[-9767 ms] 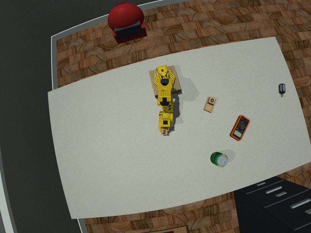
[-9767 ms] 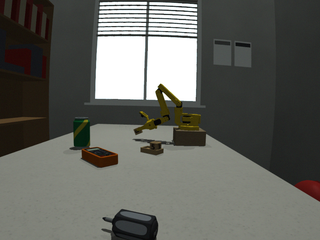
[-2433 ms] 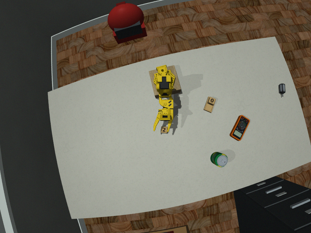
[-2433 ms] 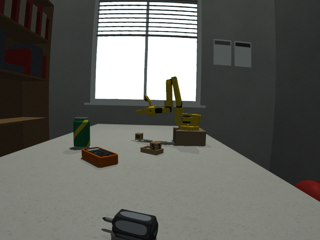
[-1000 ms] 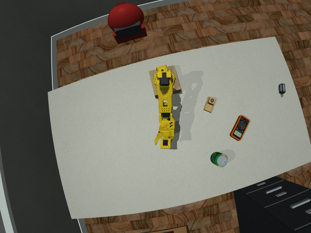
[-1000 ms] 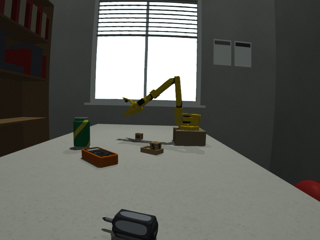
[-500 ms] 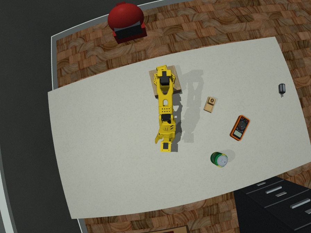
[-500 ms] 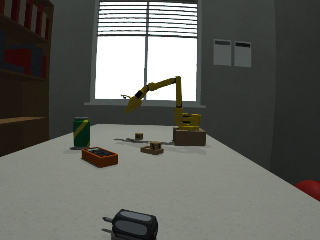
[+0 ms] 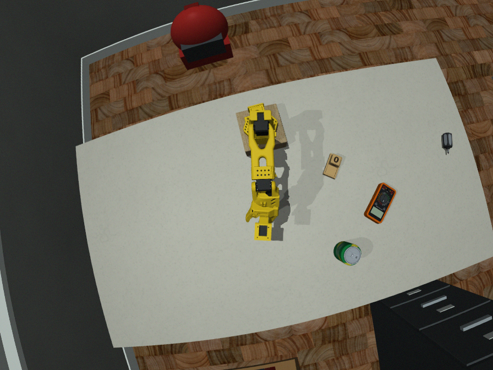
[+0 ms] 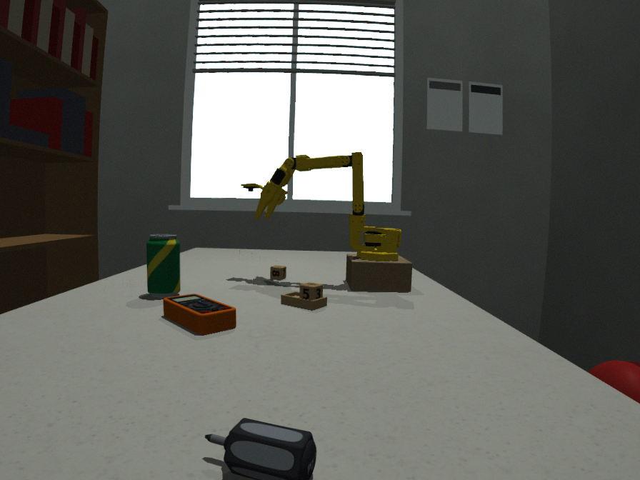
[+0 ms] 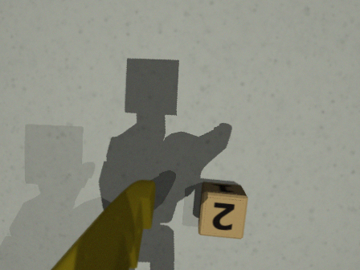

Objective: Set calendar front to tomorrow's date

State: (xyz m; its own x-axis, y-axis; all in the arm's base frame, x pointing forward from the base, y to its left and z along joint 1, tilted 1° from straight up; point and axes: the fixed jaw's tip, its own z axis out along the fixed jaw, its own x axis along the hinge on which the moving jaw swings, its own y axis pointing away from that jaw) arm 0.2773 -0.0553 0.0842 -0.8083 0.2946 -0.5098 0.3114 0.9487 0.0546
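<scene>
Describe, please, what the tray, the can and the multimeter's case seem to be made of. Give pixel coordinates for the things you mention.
Tray (image 9: 329, 171) (image 10: 292, 301): apparently matte wood, from its tan-brown color.
Can (image 9: 347, 253) (image 10: 163, 266): likely painted metal, as the bare silvery lid suggests.
Multimeter's case (image 9: 368, 215) (image 10: 211, 325): probably smooth orange plastic or rubber, judging by its even color and rounded edges.

A bright window with a pale frame (image 10: 292, 118) is set in a plain dark grey wall (image 10: 481, 186), its dark slatted blind (image 10: 248, 37) covering only the upper part. Two white paper sheets with dark top bands (image 10: 444, 109) hang to the right of it. On the left stands a brown wooden bookshelf (image 10: 99, 155) with red, cream and blue-grey volumes. Seen from above, brown wood-block flooring (image 9: 358, 36) surrounds a pale speckled worktop (image 9: 166, 278) (image 10: 361, 382) (image 11: 281, 80), with a black drawer cabinet with silvery handles (image 9: 401, 338) beyond one edge.
</scene>
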